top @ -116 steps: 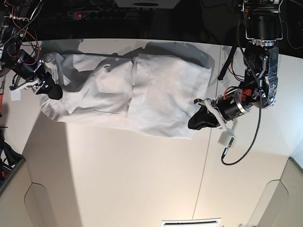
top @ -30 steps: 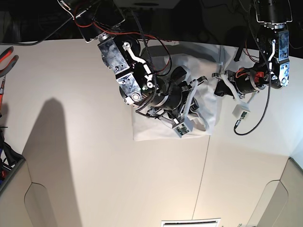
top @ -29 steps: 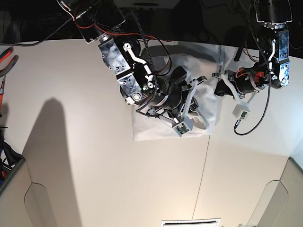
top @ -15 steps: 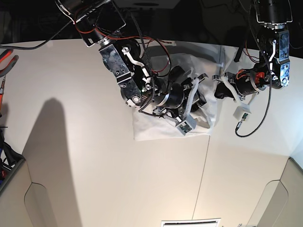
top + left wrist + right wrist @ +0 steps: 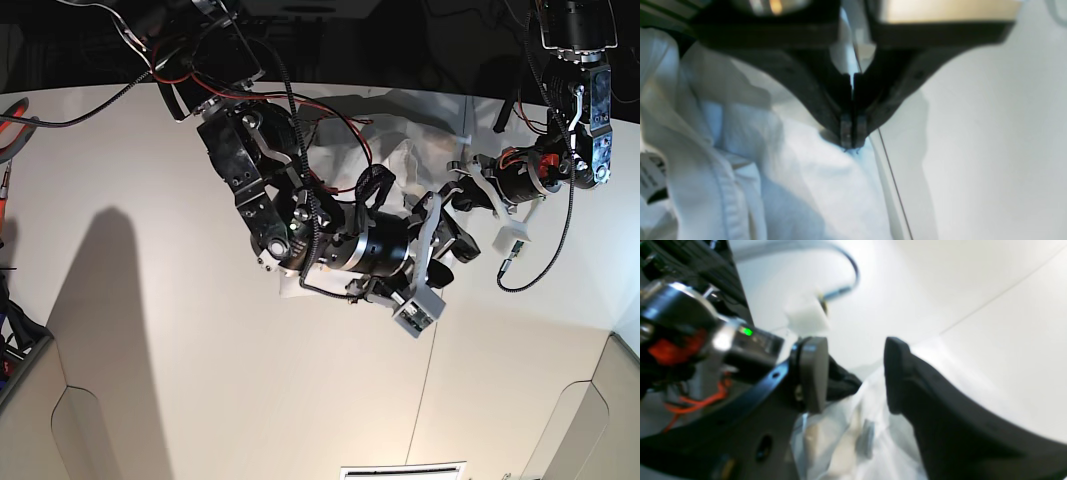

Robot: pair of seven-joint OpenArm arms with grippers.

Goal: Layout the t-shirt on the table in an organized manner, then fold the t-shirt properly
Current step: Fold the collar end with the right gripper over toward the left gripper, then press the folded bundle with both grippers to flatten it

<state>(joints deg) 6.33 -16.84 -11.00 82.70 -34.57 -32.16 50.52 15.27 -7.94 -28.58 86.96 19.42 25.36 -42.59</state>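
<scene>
The white t-shirt [image 5: 425,140] lies bunched at the table's [image 5: 150,350] back, mostly hidden under my right arm. The left wrist view shows my left gripper [image 5: 851,136] shut, pinching a small peak of the t-shirt [image 5: 826,186] beside the dark seam line [image 5: 893,180]. In the base view, that left gripper [image 5: 457,190] sits at the shirt's right edge. My right gripper [image 5: 853,376] is open, with nothing between its fingers and the t-shirt [image 5: 846,436] below them. In the base view, the right gripper [image 5: 458,237] hangs just in front of the left one.
A white connector block [image 5: 520,240] and its looping cable dangle from the left arm. Red-handled tools [image 5: 15,115] lie at the far left edge. The table has cut-out corners at the front left [image 5: 90,420] and front right [image 5: 590,400]. The seam line [image 5: 430,380] runs toward the front.
My right gripper has closed partway, and its arm has swung forward and to the right over the shirt. The left gripper has stayed shut.
</scene>
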